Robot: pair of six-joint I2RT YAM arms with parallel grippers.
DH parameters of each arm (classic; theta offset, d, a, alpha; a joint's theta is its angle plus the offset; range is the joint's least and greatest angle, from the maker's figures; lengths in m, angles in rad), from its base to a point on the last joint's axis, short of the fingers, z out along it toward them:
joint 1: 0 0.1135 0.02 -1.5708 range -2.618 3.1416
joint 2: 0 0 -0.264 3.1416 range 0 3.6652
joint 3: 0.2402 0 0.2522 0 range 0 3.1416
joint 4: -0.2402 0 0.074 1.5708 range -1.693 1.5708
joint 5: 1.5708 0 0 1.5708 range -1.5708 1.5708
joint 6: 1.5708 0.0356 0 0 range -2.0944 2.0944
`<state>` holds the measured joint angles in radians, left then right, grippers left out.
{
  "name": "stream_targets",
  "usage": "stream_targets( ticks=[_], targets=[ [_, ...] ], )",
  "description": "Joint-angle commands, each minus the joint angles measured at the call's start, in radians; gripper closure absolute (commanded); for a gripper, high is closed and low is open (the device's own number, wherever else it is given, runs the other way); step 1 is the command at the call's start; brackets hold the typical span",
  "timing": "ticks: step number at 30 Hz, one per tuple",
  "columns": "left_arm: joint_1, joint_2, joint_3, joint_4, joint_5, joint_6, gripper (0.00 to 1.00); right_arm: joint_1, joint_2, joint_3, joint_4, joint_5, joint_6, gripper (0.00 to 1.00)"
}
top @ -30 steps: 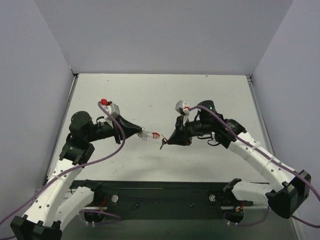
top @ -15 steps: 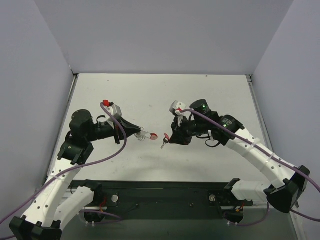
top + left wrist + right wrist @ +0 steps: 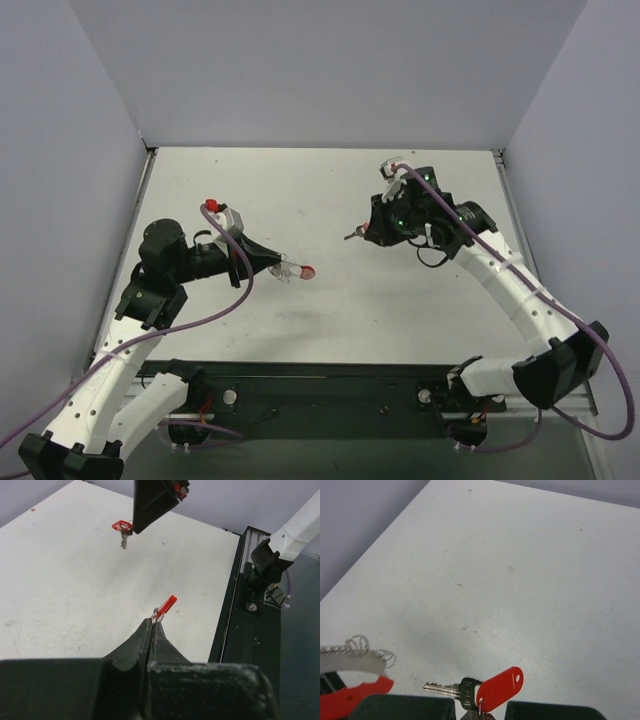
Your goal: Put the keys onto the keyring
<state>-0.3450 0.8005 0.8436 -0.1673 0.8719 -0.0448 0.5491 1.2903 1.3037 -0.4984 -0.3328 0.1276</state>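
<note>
My left gripper is shut on the keyring and holds it above the table's middle. In the left wrist view the jaws pinch its thin silver ring, and the red band sticks out past the tips. My right gripper is shut on the key, up and to the right of the keyring and well apart from it. The right wrist view shows the silver key with its dark head and red tag hanging at my fingertips. The keyring's chain and red band lie at the far left.
The white table is walled at the back and on both sides. A black rail runs along the near edge between the arm bases. The right arm's base shows at the right of the left wrist view.
My right gripper has swung up and to the right with the key, away from the keyring. The left gripper has stayed put with the keyring.
</note>
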Motion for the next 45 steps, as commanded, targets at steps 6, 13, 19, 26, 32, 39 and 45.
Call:
stream_targets(
  ticks=[6,13,19,26,32,39,45],
  targets=[
    [-0.005,0.000,0.005,0.075,-0.001,-0.035,1.00,-0.075,0.058,0.000,-0.037,0.033,0.198,1.00],
    [-0.006,0.019,0.011,0.086,0.006,-0.046,1.00,-0.112,-0.005,-0.139,0.160,0.061,0.176,1.00],
    [-0.008,0.023,0.006,0.087,-0.001,-0.046,1.00,0.041,-0.089,-0.259,0.239,0.222,0.093,1.00],
    [-0.008,0.025,0.009,0.083,-0.008,-0.044,1.00,0.049,-0.002,-0.365,0.271,0.071,0.060,1.00],
    [-0.008,0.022,0.009,0.077,-0.011,-0.040,1.00,0.086,0.089,-0.412,0.273,-0.003,0.032,0.60],
    [-0.008,0.023,0.006,0.072,-0.008,-0.036,1.00,0.091,0.020,-0.428,0.305,0.069,0.064,0.35],
    [-0.008,0.017,0.006,0.068,-0.008,-0.036,1.00,0.100,0.099,-0.411,0.324,0.069,0.073,0.42]
  ],
)
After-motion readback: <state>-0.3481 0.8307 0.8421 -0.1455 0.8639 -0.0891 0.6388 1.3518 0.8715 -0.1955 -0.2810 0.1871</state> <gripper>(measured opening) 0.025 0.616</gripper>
